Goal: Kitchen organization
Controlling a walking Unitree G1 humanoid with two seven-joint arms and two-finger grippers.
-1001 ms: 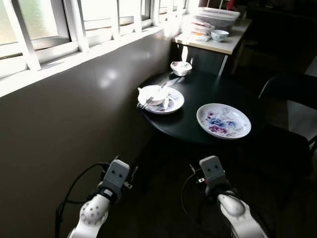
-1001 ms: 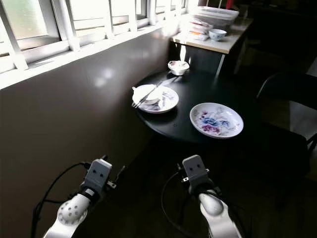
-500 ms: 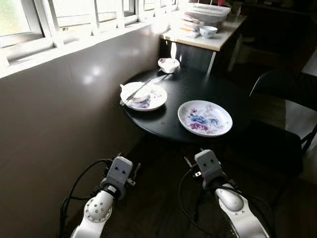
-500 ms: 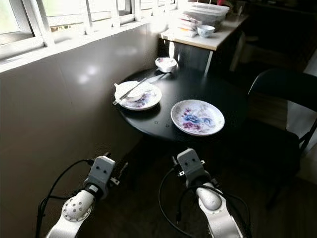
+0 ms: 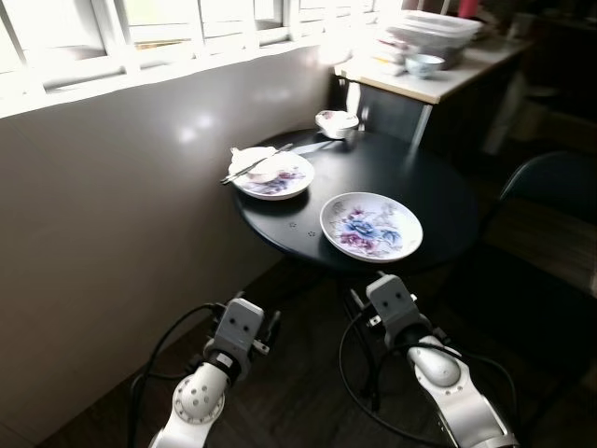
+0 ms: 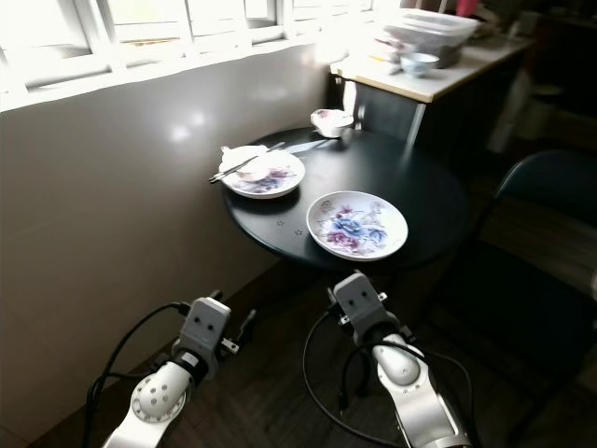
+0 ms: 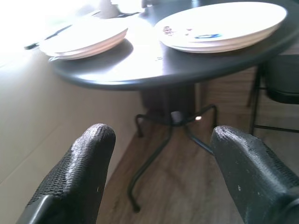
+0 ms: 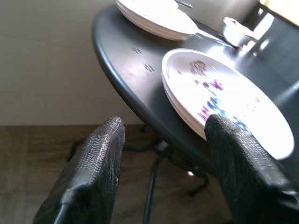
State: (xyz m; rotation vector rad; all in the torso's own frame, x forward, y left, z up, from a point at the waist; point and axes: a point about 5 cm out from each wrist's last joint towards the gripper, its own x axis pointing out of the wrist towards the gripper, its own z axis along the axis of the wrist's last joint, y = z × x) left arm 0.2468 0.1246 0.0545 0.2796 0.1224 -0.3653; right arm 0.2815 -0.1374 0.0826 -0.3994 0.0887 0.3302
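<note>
- I see a round black table at frame center.
- Floral plate, white with blue-purple flowers, lies flat near the table's front edge, center frame.
- Second plate, upper left of it, carries a small white bowl and chopsticks laid across.
- Small bowl at the table's far edge, upper center.

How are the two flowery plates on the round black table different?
The near plate is bare; the far plate holds a small bowl and chopsticks. The near plate sits by the table's front edge, the far plate nearer the wall. Both are white, round, with floral patterns.
</note>
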